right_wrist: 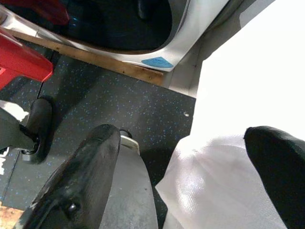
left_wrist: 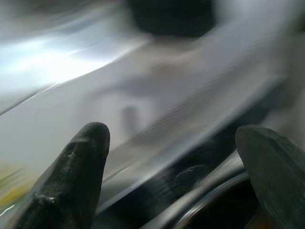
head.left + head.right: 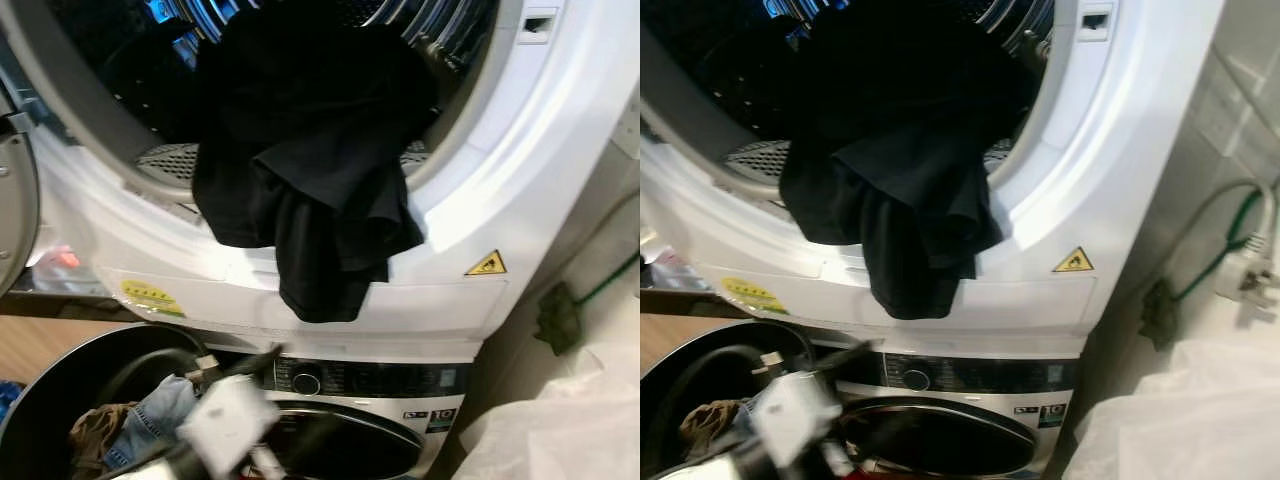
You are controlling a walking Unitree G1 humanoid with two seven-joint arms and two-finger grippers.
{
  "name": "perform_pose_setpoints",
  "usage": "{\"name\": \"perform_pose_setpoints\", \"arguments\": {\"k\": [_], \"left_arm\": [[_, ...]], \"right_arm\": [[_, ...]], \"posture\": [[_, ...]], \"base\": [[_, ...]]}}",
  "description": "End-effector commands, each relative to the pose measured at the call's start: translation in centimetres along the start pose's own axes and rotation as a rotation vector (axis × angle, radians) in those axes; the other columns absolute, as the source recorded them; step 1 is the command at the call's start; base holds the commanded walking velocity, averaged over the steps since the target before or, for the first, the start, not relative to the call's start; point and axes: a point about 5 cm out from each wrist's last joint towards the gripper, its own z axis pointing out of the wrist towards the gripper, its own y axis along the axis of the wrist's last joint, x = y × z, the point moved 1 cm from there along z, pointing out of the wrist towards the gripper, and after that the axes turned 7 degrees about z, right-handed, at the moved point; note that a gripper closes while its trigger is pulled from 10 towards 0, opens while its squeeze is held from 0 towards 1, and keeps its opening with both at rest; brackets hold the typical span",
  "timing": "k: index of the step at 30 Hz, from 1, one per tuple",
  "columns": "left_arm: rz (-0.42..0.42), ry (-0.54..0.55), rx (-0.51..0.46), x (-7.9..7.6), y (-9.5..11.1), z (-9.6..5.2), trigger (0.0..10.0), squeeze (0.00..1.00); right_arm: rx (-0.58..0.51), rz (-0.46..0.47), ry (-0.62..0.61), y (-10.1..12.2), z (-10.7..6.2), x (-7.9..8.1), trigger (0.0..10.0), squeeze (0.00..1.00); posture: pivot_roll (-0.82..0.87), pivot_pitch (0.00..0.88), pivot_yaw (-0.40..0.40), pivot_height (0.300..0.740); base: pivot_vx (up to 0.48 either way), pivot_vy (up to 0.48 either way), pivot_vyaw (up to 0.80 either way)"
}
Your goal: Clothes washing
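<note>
Stacked white machines fill my view: a black crumpled garment (image 3: pixel 310 170) hangs over the lower rim of the upper white drum opening (image 3: pixel 470 190), half inside. My left gripper (image 2: pixel 171 157), fingers spread, hovers blurred near the lower washer's round dark door (image 3: pixel 940 440). My right gripper (image 1: pixel 190 167) hangs spread above dark speckled floor (image 1: pixel 119 109).

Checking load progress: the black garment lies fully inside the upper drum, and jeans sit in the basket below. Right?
Not quite. The black garment is only partly in the upper drum; it drapes over the door rim and hangs down the white front, as the left eye view shows. The jeans do sit in the basket below.
</note>
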Motion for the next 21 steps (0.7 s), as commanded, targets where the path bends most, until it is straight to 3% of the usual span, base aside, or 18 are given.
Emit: {"name": "perform_pose_setpoints", "arguments": {"k": [1, 3, 6, 7, 9, 11, 14, 21], "left_arm": [[0.037, 0.109, 0.023, 1.2, -0.3, -0.8, 10.0, 0.00], [-0.018, 0.174, 0.087, 0.6, -1.7, -1.4, 10.0, 0.00], [-0.081, 0.195, 0.080, -0.3, -1.6, -1.1, 10.0, 0.00], [-0.115, 0.215, 0.074, -0.3, -1.7, -0.9, 10.0, 1.00], [-0.180, 0.220, 0.011, -0.3, -1.2, 0.3, 10.0, 1.00], [-0.186, 0.207, -0.013, -0.3, -1.0, 0.8, 10.0, 1.00], [-0.189, 0.113, -0.152, -0.3, 0.5, 3.9, 10.0, 1.00], [-0.218, 0.058, -0.182, 0.1, 0.4, 5.8, 10.0, 1.00]], "right_arm": [[0.018, 0.000, 0.013, -0.5, -0.2, 0.5, 10.0, 0.00], [0.016, -0.006, 0.017, -0.3, -0.1, 0.6, 10.0, 0.00], [0.008, -0.014, 0.023, 0.0, 0.0, 0.8, 10.0, 0.00], [0.005, -0.016, 0.024, 0.2, 0.0, 0.8, 10.0, 0.00], [0.000, -0.022, 0.025, 0.4, 0.1, 0.7, 10.0, 0.00], [-0.002, -0.024, 0.025, 0.4, 0.1, 0.7, 10.0, 0.00], [-0.011, -0.037, 0.022, 0.8, 0.2, 0.4, 10.0, 0.00], [-0.025, -0.029, 0.003, 1.2, 0.3, -0.3, 10.0, 0.00]], "posture": [[0.16, 0.042, 0.102, 0.740], [0.17, 0.039, 0.092, 0.740], [0.17, 0.038, 0.085, 0.740], [0.18, 0.036, 0.080, 0.740], [0.18, 0.035, 0.066, 0.740], [0.18, 0.035, 0.066, 0.740], [0.17, 0.028, 0.053, 0.740], [0.14, 0.018, 0.048, 0.740]], "base": [[0.000, 0.000, 0.00], [0.000, 0.000, 0.00], [0.000, 0.000, 0.00], [0.000, 0.000, 0.00], [0.000, 0.000, 0.00], [0.000, 0.000, 0.00], [0.000, 0.000, 0.00], [0.000, 0.000, 0.00]]}}
